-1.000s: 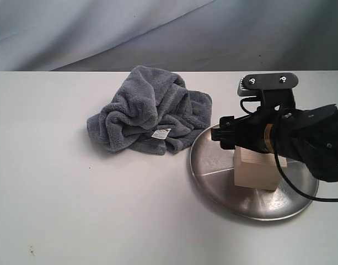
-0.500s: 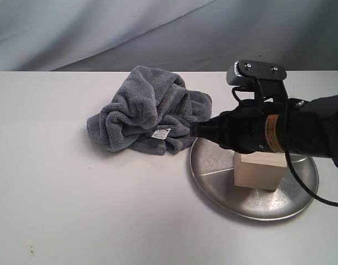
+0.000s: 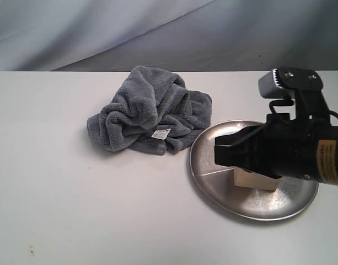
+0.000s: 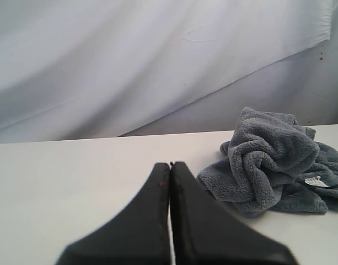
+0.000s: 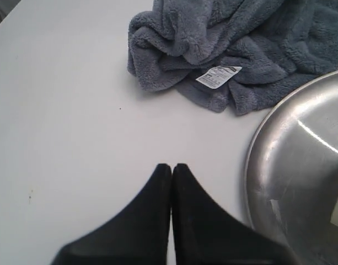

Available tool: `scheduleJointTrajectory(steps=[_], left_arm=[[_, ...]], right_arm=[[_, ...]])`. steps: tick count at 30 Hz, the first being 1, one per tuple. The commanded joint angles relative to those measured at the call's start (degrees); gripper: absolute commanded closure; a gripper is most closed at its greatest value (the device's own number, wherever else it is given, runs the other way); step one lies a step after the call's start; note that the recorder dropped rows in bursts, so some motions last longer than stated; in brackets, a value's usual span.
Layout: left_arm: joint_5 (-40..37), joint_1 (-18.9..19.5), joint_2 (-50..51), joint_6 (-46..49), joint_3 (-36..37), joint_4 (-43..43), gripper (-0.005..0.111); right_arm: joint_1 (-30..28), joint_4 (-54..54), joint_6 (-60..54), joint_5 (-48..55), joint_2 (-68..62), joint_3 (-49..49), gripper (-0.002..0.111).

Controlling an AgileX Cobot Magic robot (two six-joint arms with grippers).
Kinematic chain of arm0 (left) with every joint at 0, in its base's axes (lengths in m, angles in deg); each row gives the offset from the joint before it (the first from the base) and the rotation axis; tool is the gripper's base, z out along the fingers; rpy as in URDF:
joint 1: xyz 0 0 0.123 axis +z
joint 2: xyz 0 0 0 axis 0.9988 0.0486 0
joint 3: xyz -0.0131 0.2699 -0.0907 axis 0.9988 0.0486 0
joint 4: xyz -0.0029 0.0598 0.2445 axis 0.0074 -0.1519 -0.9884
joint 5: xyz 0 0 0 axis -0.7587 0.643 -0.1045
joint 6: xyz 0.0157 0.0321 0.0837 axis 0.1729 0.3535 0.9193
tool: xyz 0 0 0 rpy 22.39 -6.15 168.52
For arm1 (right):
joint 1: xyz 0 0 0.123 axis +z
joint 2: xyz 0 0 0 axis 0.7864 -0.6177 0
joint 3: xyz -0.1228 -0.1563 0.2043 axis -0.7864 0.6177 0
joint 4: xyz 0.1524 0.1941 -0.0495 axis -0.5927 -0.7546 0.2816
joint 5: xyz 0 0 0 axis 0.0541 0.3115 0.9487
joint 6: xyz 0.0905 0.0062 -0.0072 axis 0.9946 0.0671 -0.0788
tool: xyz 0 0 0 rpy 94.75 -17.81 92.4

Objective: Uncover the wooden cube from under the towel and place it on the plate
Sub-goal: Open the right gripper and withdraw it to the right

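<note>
The wooden cube [image 3: 256,182] stands on the silver plate [image 3: 251,205], and my right arm hides most of it. My right gripper [image 3: 219,154] hovers over the plate's left part, shut and empty, apart from the cube. In the right wrist view the shut gripper [image 5: 171,165] is above bare table beside the plate's rim [image 5: 257,165]. The blue-grey towel [image 3: 149,116] lies crumpled left of the plate, its white label [image 3: 161,133] showing. My left gripper [image 4: 170,164] is shut and empty, well short of the towel [image 4: 271,157]; it does not show in the exterior view.
The white table [image 3: 75,210] stretches left and in front of the towel. A grey cloth backdrop [image 3: 169,33] hangs behind the table's far edge. The towel's edge touches the plate's rim at the upper left.
My right gripper has come off the cube, swung left, then pulled back right and up. The cube stays on the plate. The towel has not moved.
</note>
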Motion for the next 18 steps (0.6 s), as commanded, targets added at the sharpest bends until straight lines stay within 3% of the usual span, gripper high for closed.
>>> scheduleJointTrajectory(steps=[1, 8, 10, 12, 14, 18], left_arm=[[0.1, -0.3, -0.2, -0.1, 0.3, 0.1, 0.107], [0.1, -0.3, -0.2, -0.1, 0.3, 0.1, 0.107], [0.1, -0.3, -0.2, -0.1, 0.3, 0.1, 0.107], [0.1, -0.3, -0.2, -0.1, 0.3, 0.1, 0.107], [0.1, -0.3, -0.2, -0.1, 0.3, 0.1, 0.107], [0.1, -0.3, -0.2, -0.1, 0.3, 0.1, 0.107]], right_arm=[[0.0, -0.9, 0.1, 1.8, 5.4, 2.6, 0.108], [0.0, -4.5, -3.4, 8.7, 14.3, 7.5, 0.108], [0.0, -14.5, -15.2, 13.2, 16.7, 9.0, 0.108], [0.0, -35.5, -37.6, 23.0, 19.4, 10.7, 0.108], [0.0, -43.8, -49.0, 27.3, 21.0, 11.2, 0.108], [0.0, -52.0, -59.0, 26.9, 26.6, 13.0, 0.108]])
